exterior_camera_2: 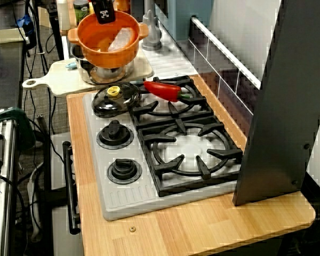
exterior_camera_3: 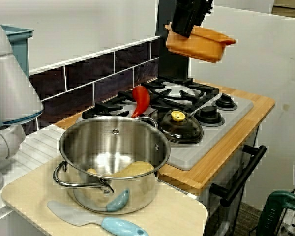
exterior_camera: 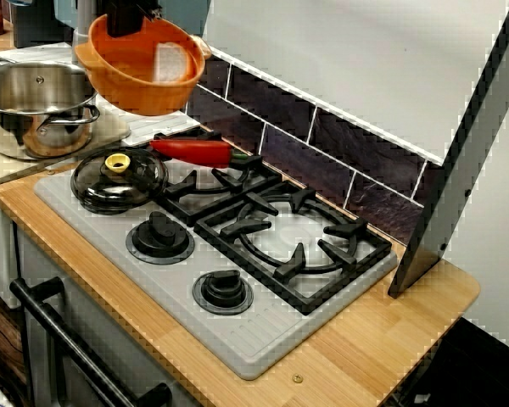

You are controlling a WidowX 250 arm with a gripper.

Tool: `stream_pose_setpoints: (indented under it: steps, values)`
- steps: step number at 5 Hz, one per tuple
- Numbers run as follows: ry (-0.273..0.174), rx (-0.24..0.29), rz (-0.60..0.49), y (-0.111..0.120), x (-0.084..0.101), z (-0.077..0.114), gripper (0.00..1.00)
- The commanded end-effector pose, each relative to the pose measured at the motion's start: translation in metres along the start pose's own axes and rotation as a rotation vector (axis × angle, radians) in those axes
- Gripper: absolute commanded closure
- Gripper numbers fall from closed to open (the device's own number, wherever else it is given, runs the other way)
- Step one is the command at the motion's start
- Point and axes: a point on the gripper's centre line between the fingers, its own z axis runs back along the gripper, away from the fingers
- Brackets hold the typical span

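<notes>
My gripper (exterior_camera: 123, 21) is shut on the near rim of an orange pot (exterior_camera: 144, 72), which hangs tilted in the air above the stove's left end. In the view from the stove's right end the gripper (exterior_camera_2: 103, 12) and orange pot (exterior_camera_2: 108, 37) hide most of a steel pot (exterior_camera_2: 104, 72) standing below. Seen from behind the steel pot, the gripper (exterior_camera_3: 187, 19) carries the orange pot (exterior_camera_3: 199, 42) high over the burners. Under it lie a glass lid (exterior_camera: 119, 178) with a yellow knob and a red pepper (exterior_camera: 191, 151) on the left grate.
The steel pot (exterior_camera_3: 113, 157) stands on a cutting board (exterior_camera_3: 177, 211) left of the stove, with something yellowish inside and a blue spatula (exterior_camera_3: 123, 227) beside it. Two black knobs (exterior_camera: 159, 233) line the stove's front. A dark slanted panel (exterior_camera: 458, 170) stands at the right end.
</notes>
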Motion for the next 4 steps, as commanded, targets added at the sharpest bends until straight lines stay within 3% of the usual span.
stream_pose_setpoints:
  steps: [1, 4]
  values:
    - [-0.050, 0.083, 0.071, -0.011, 0.016, -0.013, 1.00]
    - [-0.072, 0.118, 0.156, -0.004, 0.036, -0.024, 1.00]
